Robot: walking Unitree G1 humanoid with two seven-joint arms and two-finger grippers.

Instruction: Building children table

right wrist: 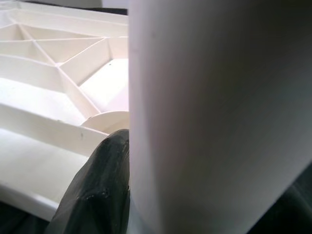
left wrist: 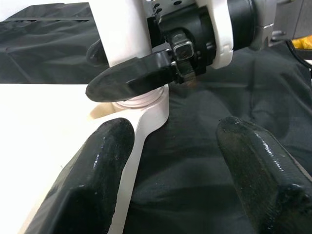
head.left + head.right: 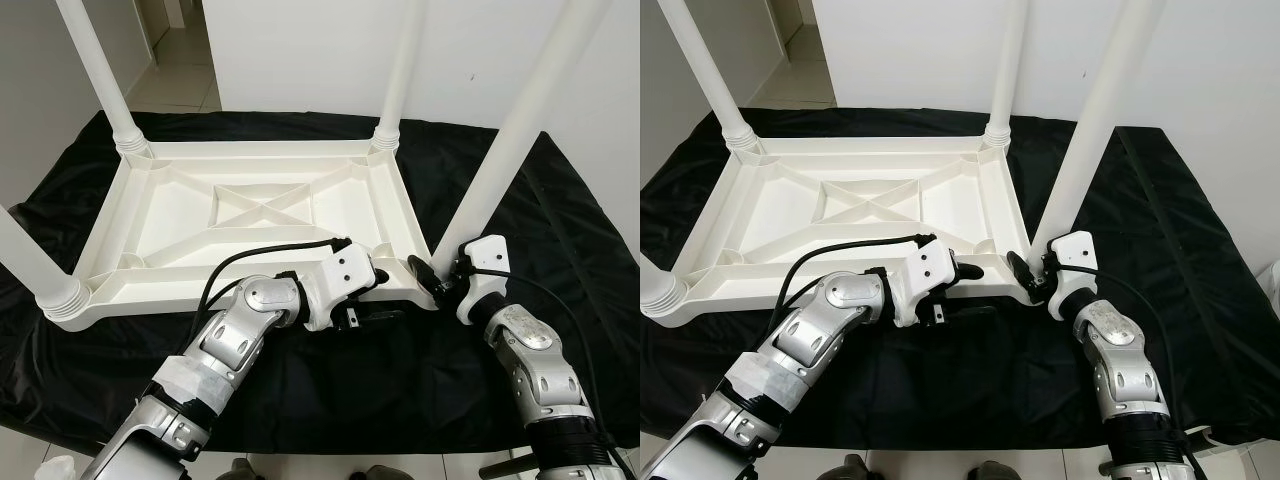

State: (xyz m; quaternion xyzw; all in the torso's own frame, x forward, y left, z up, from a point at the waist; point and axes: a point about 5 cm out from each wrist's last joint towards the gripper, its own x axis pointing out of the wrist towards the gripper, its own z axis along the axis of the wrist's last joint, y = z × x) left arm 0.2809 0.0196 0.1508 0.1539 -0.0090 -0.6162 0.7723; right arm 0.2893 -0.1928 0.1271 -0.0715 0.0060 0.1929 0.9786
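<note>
A white plastic children's table (image 3: 262,208) lies upside down on a black cloth, its legs pointing up. My right gripper (image 3: 436,276) is shut on the near right leg (image 3: 498,150) just above its socket. In the left wrist view one black finger (image 2: 131,80) presses the front of that leg (image 2: 122,29). The right wrist view has the leg (image 1: 219,117) close up beside a finger (image 1: 97,185). My left gripper (image 2: 170,141) is open at the table's near rim by that corner, one finger (image 2: 97,180) over the rim and the other (image 2: 258,165) over the cloth.
Three more legs stand in the other corners: far left (image 3: 100,70), far right (image 3: 400,70) and near left (image 3: 30,260). The black cloth (image 3: 560,240) spreads past the table on all sides. A white wall stands behind, with tiled floor (image 3: 180,70) at the back left.
</note>
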